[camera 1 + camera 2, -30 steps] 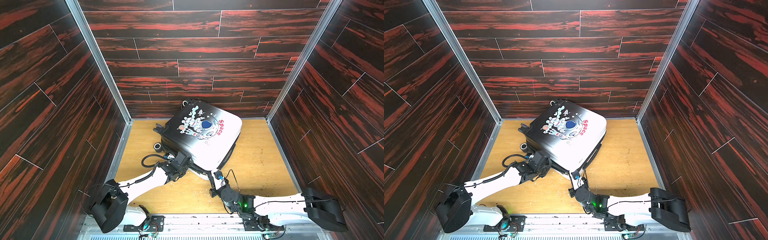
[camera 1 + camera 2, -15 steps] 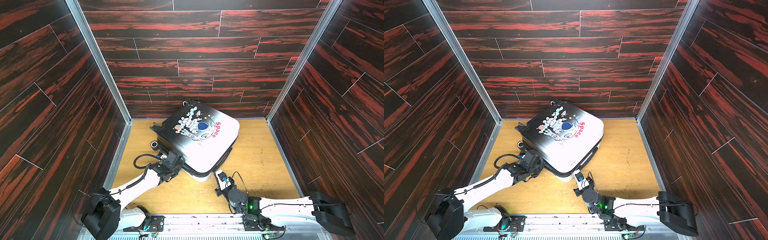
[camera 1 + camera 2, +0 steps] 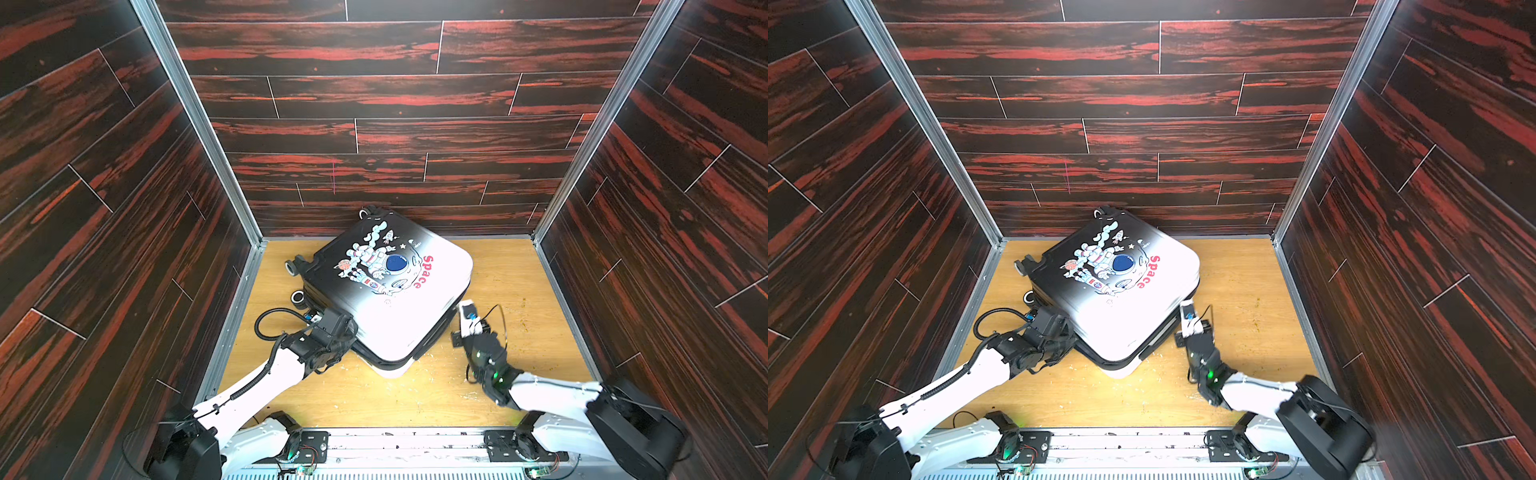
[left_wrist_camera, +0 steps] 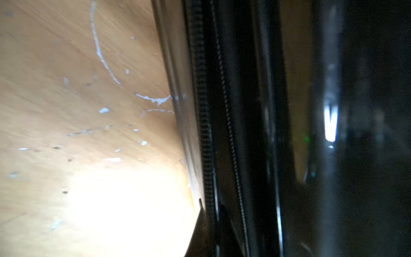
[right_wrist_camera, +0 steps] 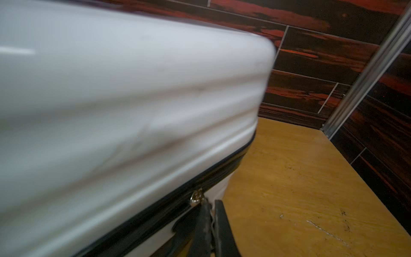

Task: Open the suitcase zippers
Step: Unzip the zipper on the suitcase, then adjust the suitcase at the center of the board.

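Our right gripper (image 5: 210, 208) has its jaws pressed together on what looks like the pull, just below the silver slider (image 5: 196, 198) on the white side's seam. Our left gripper (image 4: 211, 208) is closed too, tips at the zipper (image 4: 204, 133) on the dark side; we cannot tell if it holds anything. The suitcase (image 3: 386, 291) lies lid-up, askew on the floor (image 3: 519, 291) near the back wall. We judge the unzipping is in hand. Next, the pull must run along the seam without dragging the suitcase.
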You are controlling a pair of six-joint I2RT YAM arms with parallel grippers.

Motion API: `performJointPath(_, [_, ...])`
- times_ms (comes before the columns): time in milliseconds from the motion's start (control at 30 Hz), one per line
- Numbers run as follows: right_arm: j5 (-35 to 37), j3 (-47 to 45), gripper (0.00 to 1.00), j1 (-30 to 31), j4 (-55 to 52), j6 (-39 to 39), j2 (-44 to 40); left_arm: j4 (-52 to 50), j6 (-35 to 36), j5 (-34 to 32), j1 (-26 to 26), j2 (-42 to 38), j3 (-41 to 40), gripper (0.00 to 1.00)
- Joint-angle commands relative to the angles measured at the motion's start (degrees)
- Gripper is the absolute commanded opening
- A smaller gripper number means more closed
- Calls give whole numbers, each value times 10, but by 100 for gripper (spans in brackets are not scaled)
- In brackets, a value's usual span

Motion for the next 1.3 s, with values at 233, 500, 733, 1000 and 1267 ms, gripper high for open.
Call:
performJointPath(233, [-18,91,0,-201,67,95,14,-124,133,-57,18,-59,37,0])
performJointPath(500, [-1,-4,0,-191,-69,153,-158,-130,184,-150,90,30,134,0])
performJointPath(733, [10,-48,0,-71,-273,175,-327,-89,181,-169,116,191,256,0])
performJointPath(1000, [103,-32,0,212,-386,222,-318,-99,226,-186,157,414,474,12])
performJointPath(1267, [197,56,0,380,-273,201,-111,-163,255,-212,191,360,541,85])
